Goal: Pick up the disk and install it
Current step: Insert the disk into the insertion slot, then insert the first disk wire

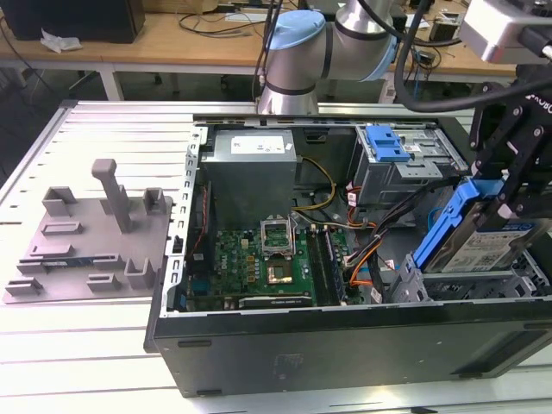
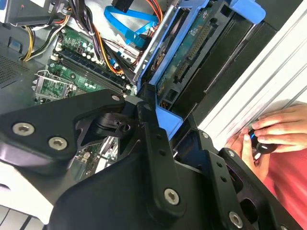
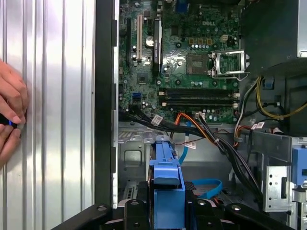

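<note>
The gripper (image 1: 507, 191) holds the disk (image 1: 485, 244) tilted above the drive bay (image 1: 517, 283) at the exterior view's right end of the open computer case (image 1: 345, 349) on the table (image 1: 69, 345), fingers (image 2: 152, 143) clamped on its blue frame.

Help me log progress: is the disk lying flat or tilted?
Tilted: in the exterior view the disk leans steeply, one blue-framed end raised.
</note>
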